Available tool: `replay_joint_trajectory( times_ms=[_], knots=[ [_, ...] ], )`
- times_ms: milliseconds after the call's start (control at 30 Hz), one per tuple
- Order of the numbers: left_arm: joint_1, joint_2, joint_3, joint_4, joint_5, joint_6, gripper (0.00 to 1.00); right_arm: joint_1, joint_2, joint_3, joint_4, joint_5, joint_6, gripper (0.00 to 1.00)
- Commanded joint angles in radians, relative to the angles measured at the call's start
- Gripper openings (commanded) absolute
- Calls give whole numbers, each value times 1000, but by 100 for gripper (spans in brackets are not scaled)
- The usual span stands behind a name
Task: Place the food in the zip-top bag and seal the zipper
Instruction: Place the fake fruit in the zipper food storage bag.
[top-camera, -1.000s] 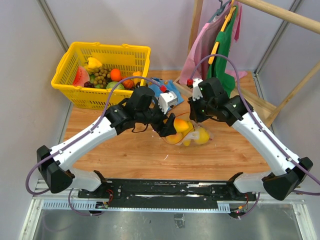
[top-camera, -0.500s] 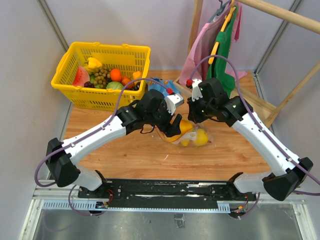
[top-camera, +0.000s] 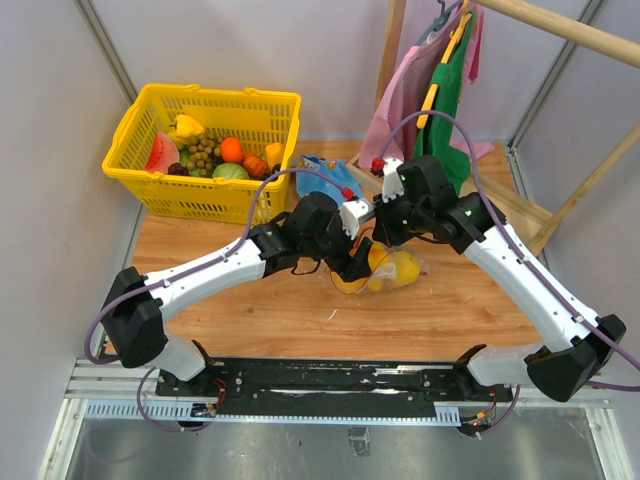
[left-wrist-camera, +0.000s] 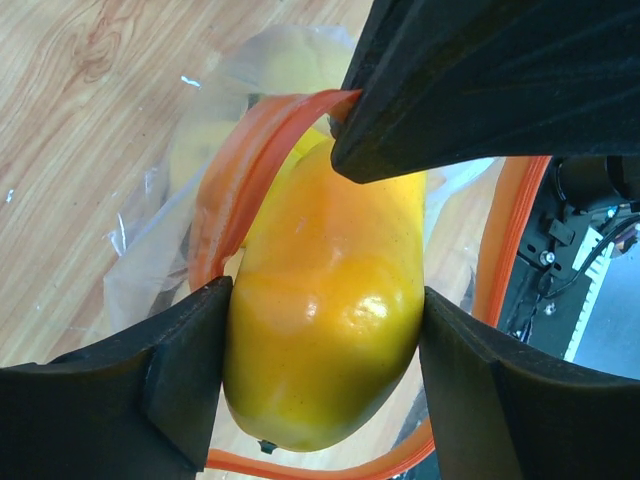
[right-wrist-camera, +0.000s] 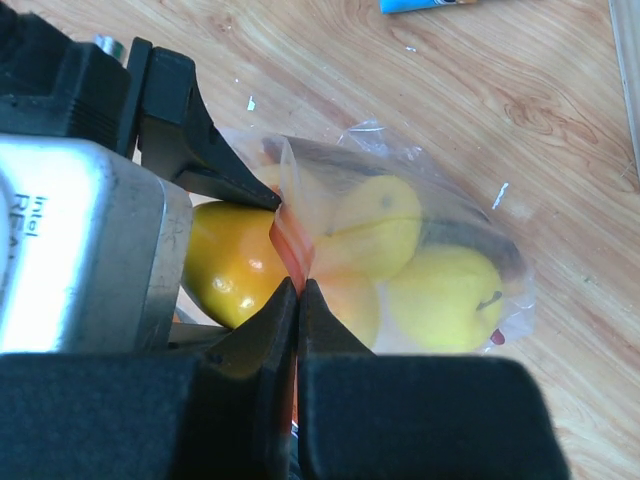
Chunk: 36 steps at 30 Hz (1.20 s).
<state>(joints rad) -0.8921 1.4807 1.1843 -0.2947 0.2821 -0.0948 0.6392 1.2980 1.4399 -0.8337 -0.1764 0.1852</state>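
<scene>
**Position.** The zip-top bag (right-wrist-camera: 365, 140) lies on the counter (top-camera: 260, 310), just toward 3 o'clock of centre in the top view. A lemon (right-wrist-camera: 445, 300) is already inside.

**Tools.** The left tool (left-wrist-camera: 325, 390) is clamped across the mango (left-wrist-camera: 330, 260), which sits in the bag's mouth. The right tool (right-wrist-camera: 298, 300) is pinched tight on the zipper (right-wrist-camera: 292, 245), holding the mouth up.

**Handling.** The mango looks glossy and hard, so it is probably light and slippery, and is best gripped across its broad middle. The bag is thin, limp film, and the zipper strip is its only firm hold.

**Change.** Over the past second the left arm has advanced toward 3 o'clock, carrying the mango deeper into the mouth. The right tool has barely shifted.
</scene>
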Motion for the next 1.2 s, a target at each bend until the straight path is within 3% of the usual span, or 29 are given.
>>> replay_joint_trajectory(
  times_ms=[0,167,500,867,1167],
  knots=[
    [-12,-1,-20,131,10,-37,49,13,-26,-13,52,-27,16,1],
    [-12,-23,-41,139,-8,-43,64,12,-34,-24,53,-5,17,1],
    [-13,-70,-67,119,-25,-49,85,13,-38,-40,62,3,21,1],
    [-13,-124,-45,28,-73,-51,88,13,-46,-52,63,9,22,1],
    [-11,-210,-44,-177,-289,-22,88,12,-45,-56,68,12,20,1]
  ],
)
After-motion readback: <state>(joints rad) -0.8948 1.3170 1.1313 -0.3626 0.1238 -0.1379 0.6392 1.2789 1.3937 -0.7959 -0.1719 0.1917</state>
